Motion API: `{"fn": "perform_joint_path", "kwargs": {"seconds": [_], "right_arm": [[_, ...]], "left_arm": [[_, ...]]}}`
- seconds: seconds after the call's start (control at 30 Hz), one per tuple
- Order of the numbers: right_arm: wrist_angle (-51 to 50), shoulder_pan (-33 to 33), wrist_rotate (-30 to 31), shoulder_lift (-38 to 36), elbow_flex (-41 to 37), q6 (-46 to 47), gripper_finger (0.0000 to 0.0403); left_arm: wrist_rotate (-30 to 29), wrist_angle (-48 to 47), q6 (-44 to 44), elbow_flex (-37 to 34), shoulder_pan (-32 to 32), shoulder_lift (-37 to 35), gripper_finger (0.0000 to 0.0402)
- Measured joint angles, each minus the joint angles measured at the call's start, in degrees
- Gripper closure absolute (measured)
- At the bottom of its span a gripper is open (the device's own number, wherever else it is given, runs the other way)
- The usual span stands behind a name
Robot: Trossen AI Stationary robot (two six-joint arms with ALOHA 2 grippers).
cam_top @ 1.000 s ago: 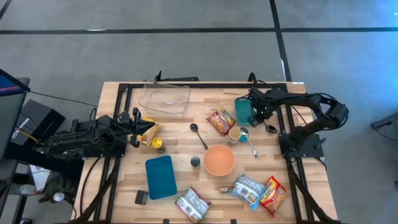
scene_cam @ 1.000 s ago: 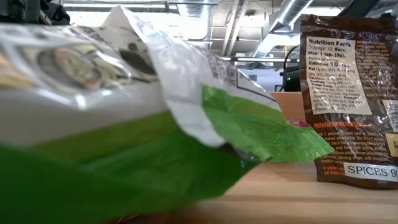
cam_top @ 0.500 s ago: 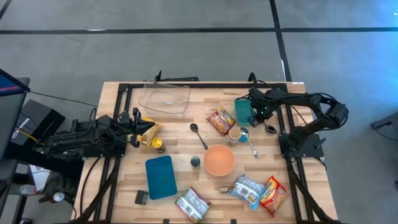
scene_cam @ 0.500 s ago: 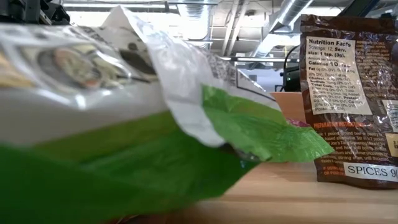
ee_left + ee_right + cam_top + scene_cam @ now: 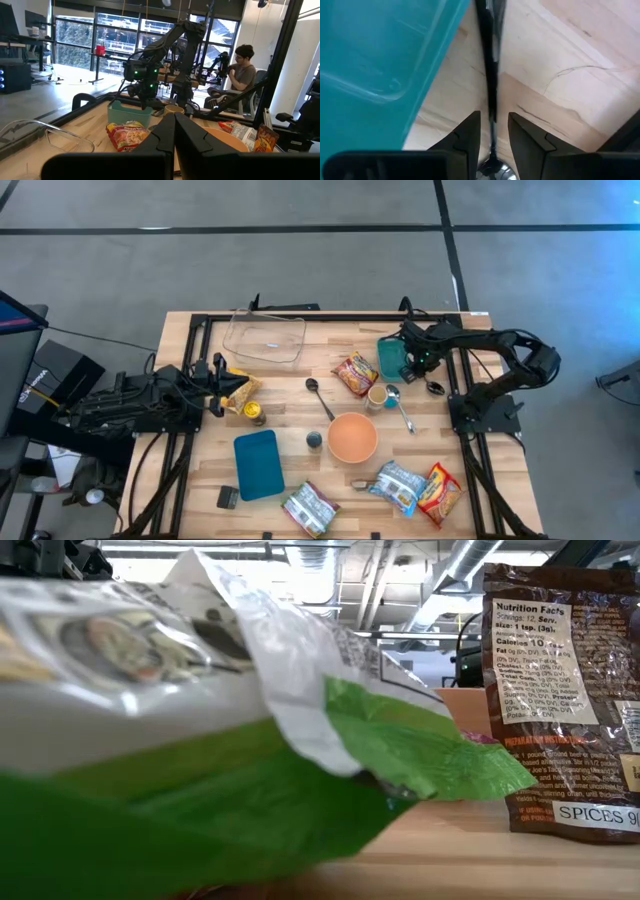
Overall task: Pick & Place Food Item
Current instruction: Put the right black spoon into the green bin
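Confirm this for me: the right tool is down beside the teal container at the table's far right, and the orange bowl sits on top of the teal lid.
Not quite. The high view shows the orange bowl resting on the bare table, apart from the teal lid, not on it. The rest holds: the right tool is down beside the teal container at the table's far right.

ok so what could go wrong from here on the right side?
1. The right gripper straddles a thin spoon handle with gaps on both sides; closing off-centre could make the spoon pivot or slip.
2. The teal container sits right beside one finger, so a lift or swing could nudge it.
3. A spoon is not food, so the pick may be on the wrong item.

The left gripper waits shut at the table's left edge.
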Motion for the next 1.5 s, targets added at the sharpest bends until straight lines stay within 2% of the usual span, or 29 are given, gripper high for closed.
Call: {"fn": "perform_joint_path", "kwargs": {"seconds": [0.67, 1.23, 1.5], "right_arm": [[-1.5, 0.0, -1.7, 0.0, -0.5, 1.9, 0.0310], [-1.0, 3.1, -4.2, 0.0, -0.5, 3.8, 0.0310], [-0.9, 3.1, -4.2, 0.0, -0.5, 4.5, 0.0323]], "left_arm": [[0.0, 0.0, 0.0, 0.0, 0.0, 0.0, 0.0401], [0.0, 0.0, 0.0, 0.0, 0.0, 0.0, 0.0401], [0.0, 0.0, 0.0, 0.0, 0.0, 0.0, 0.0401]]}}
